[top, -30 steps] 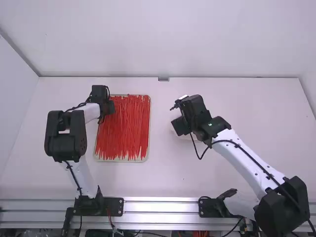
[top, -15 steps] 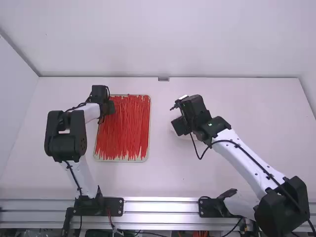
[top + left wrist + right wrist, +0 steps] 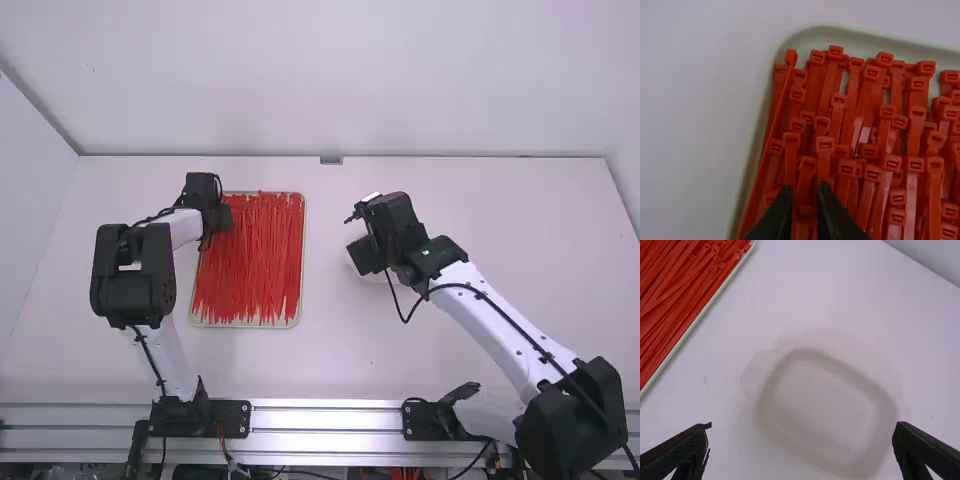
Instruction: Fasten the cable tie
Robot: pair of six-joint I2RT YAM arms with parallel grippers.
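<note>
A pile of red cable ties [image 3: 250, 258] lies in a pale tray [image 3: 301, 262] on the left half of the table. My left gripper [image 3: 207, 212] is at the tray's far left corner, lowered into the pile. In the left wrist view its gripper [image 3: 803, 186] has the fingers [image 3: 782, 212] drawn close together, with red ties between them, not yet pinched. My right gripper [image 3: 368, 254] hovers near the table's middle, wide open [image 3: 802, 426], straddling a small white container [image 3: 822, 407] just below it.
The tray's edge with red ties [image 3: 685, 285] lies a short way from the white container. A small grey fitting [image 3: 331, 159] sits at the table's far edge. White walls close the table at the back and left.
</note>
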